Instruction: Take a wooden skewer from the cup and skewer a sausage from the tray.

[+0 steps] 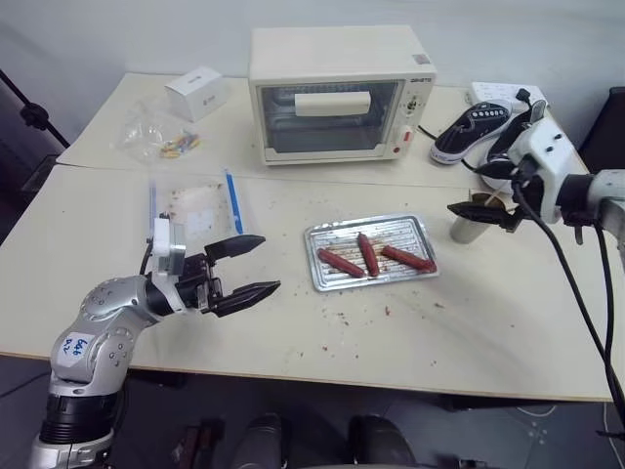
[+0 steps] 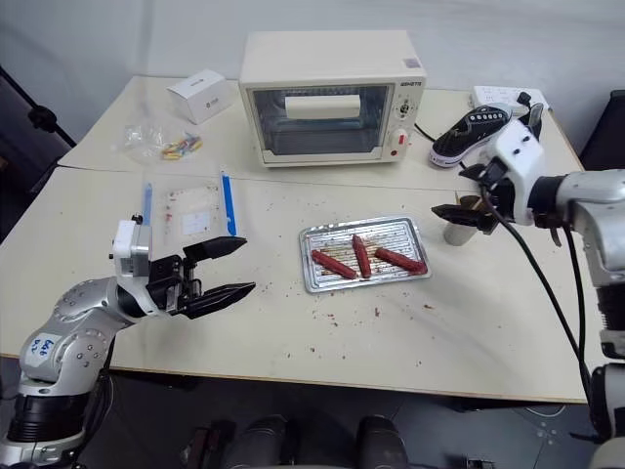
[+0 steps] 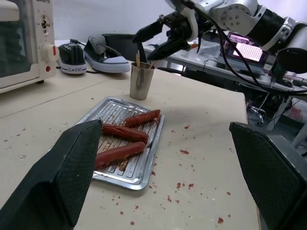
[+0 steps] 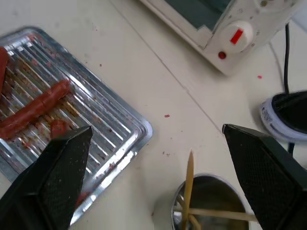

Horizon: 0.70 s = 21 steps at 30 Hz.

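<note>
Right gripper [image 1: 479,210]: jaws apart, above the cup [image 1: 467,227], right of frame
Left gripper [image 1: 252,266]: jaws apart, empty; lower left
Tray [image 1: 420,228]: centre; three sausages [image 1: 368,255]

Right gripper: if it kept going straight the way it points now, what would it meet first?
Most likely the cup and the wooden skewers in it: the open right gripper points down at its mouth. Depth is unclear.

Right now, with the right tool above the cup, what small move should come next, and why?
Probably lower the right tool onto the upright wooden skewer and close. Its fingers stand open over the cup and hold nothing, while the three sausages lie untouched in the tray.
</note>
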Each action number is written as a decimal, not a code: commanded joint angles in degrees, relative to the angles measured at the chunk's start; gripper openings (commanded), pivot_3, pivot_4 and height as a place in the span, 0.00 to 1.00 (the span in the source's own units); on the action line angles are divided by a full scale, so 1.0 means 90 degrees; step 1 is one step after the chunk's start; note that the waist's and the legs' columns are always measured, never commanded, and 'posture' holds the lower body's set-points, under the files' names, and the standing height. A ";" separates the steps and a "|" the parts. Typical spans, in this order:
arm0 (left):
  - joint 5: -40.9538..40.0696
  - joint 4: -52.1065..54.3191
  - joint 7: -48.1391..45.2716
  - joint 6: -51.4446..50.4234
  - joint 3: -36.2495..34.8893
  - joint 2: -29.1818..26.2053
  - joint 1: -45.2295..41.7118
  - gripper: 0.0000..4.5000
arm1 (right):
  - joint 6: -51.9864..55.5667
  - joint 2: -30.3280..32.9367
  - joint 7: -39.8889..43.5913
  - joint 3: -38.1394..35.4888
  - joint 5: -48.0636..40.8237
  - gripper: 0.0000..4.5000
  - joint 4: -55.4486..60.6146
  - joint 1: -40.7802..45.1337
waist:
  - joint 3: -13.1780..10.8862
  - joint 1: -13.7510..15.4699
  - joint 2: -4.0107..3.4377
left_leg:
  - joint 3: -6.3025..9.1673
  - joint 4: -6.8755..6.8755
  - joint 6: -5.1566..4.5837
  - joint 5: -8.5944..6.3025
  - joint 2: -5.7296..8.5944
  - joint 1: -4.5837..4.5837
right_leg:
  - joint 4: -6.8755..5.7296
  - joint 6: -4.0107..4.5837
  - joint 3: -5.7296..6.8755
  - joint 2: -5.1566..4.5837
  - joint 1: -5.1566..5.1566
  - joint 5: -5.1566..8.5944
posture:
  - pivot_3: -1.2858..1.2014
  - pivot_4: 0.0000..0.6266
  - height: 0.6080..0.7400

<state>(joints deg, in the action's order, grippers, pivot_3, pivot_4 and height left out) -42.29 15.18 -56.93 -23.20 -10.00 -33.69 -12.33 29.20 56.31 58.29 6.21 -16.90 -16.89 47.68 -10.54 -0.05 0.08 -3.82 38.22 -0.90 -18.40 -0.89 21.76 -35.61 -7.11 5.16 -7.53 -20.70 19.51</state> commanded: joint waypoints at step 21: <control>0.0154 0.0460 0.0293 0.0427 -0.0048 0.0214 0.0215 1.00 | -0.0320 -0.0386 0.0249 -0.0156 0.0995 0.02 -0.0859 0.0629 | -0.0001 -0.0013 -0.0001 | 0.0004 0.0003 0.0001 0.0002 -0.0003 0.0002 | -0.0004 -0.0001 0.0006 0.0007 -0.0001 0.0000 | 0.52 0.24 1.00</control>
<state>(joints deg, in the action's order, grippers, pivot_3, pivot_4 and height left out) -40.96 17.33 -54.62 -20.58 -10.04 -31.91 -9.87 27.26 52.04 60.20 6.35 -8.57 -24.65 51.88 -10.55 -0.17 0.07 -3.79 38.25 -0.89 -18.39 -0.91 21.78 -35.64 -7.12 5.21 -7.47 -20.71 19.51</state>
